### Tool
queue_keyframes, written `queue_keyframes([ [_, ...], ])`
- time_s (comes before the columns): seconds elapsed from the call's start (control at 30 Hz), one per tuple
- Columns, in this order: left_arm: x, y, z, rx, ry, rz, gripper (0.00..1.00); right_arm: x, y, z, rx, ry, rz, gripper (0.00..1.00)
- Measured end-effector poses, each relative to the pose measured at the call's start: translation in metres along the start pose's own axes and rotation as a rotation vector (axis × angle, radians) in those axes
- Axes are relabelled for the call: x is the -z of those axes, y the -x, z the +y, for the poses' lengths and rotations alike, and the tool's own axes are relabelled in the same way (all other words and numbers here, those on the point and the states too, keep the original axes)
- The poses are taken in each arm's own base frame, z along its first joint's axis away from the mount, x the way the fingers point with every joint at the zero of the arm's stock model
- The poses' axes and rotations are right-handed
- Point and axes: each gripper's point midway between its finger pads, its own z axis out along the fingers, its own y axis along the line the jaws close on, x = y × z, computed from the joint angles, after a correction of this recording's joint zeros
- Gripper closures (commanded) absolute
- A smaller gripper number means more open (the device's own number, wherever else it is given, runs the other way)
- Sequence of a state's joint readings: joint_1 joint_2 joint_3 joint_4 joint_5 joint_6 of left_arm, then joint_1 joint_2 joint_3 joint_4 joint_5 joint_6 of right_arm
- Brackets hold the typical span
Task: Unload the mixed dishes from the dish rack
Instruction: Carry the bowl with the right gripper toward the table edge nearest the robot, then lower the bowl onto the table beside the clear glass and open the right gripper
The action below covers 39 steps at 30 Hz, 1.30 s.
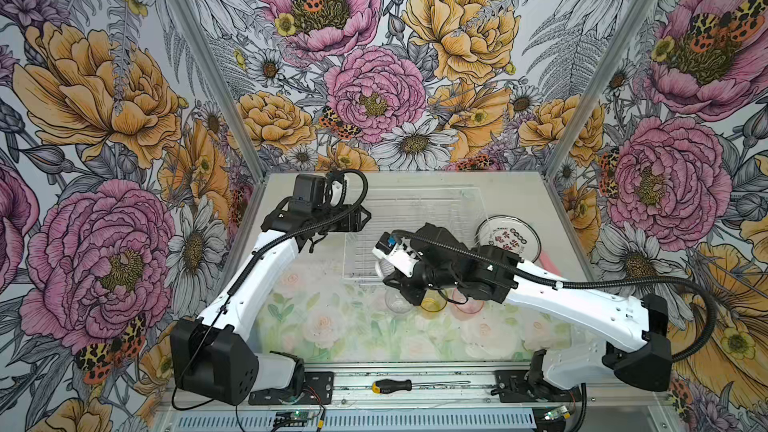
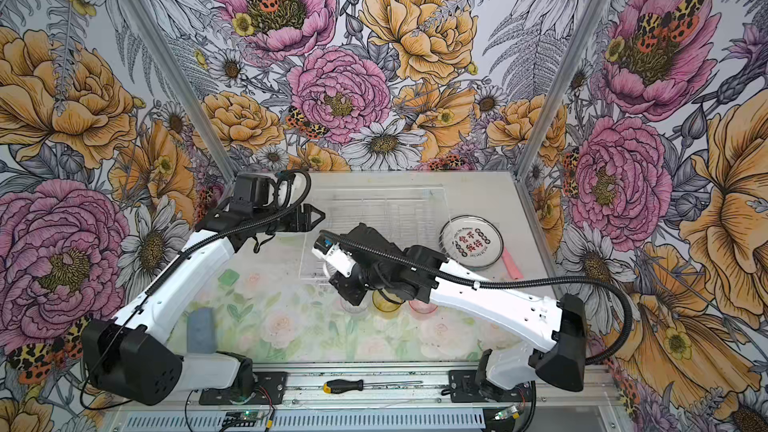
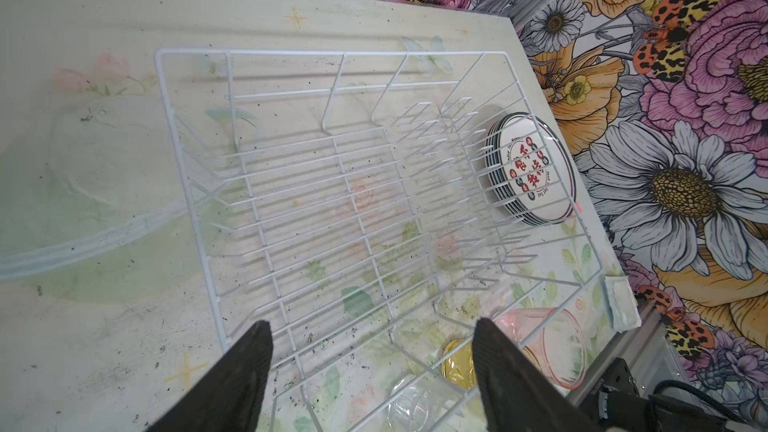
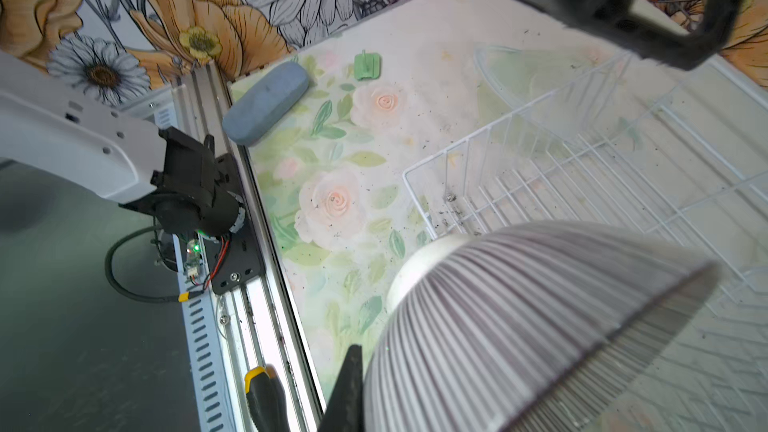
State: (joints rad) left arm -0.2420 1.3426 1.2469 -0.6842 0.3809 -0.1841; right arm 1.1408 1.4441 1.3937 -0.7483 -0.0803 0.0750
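**Bowl lifted out of an otherwise bare rack**

At the bottom centre of both top views a screwdriver (image 1: 390, 386) lies on the metal rail (image 1: 449, 393), apart from the dishes. Just beyond it, on the flower-printed desk (image 1: 324, 326), the clear tumbler (image 1: 397, 302), amber tumbler (image 1: 434, 305) and pink tumbler (image 1: 467, 307) stand in a row under the right arm (image 1: 582, 297), outside the dish rack. Lined up along its near side, they look like unloaded dishes set down where they take little room.

Above them the right gripper (image 1: 401, 284) is clamped on the rim of the ribbed bowl (image 4: 540, 326). In the right wrist view the bowl fills the lower right of the frame. It is tilted, with its white base towards the upper left, and it hangs over the rack's near corner. A rim pinch suits a bowl too wide to span, and I judge it is on its way to the desk.

The dish rack (image 3: 291, 52) spans the centre of the left wrist view, and its slots and floor show no dish. The left gripper (image 3: 374, 367) hovers over it at the lower middle of that frame, its fingers wide apart and holding nothing, probably keeping out of the way.

Farthest off, at the right middle of the top views, the plates (image 1: 508, 234) sit stacked flat on the desk just beside the rack's right side. Stacking saves space.

The screwdriver handle carries a small mark I cannot read. The top plate bears red Chinese characters at its centre, ringed by dark roundels and a line of print too small to read.
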Motion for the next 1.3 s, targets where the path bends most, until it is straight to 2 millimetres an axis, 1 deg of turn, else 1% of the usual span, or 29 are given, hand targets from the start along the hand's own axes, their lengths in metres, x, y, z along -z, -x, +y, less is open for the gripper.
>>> queue_keyframes([
  [0.13,0.003,0.004,0.011,0.019,0.02,-0.012,0.22,-0.024,-0.018,0.033,0.188,-0.011,0.118,1.0],
  [0.3,0.002,0.004,0.016,0.029,0.029,-0.011,0.22,-0.036,-0.022,0.073,0.393,0.009,0.168,1.0],
  [0.37,0.001,0.004,0.017,0.031,0.03,-0.008,0.22,-0.039,-0.02,0.082,0.439,0.024,0.175,1.0],
  [0.43,0.0,0.003,0.017,0.032,0.03,-0.005,0.22,-0.044,-0.018,0.086,0.473,0.026,0.183,1.0],
  [0.57,0.001,0.005,0.018,0.032,0.031,-0.01,0.22,-0.062,-0.025,0.091,0.528,0.026,0.234,1.0],
  [0.7,0.004,0.011,0.017,0.031,0.032,-0.024,0.21,-0.088,-0.042,0.091,0.581,0.016,0.317,1.0],
  [0.83,0.005,0.012,0.02,0.034,0.035,-0.028,0.21,-0.105,-0.06,0.084,0.624,-0.009,0.4,1.0],
  [0.93,0.005,0.012,0.021,0.037,0.035,-0.029,0.21,-0.113,-0.067,0.079,0.65,-0.031,0.441,1.0],
  [1.1,0.006,0.013,0.02,0.038,0.03,-0.029,0.21,-0.127,-0.073,0.068,0.694,-0.086,0.49,1.0],
  [1.3,0.006,0.013,0.021,0.043,0.023,-0.03,0.21,-0.147,-0.091,0.054,0.748,-0.142,0.574,1.0],
])
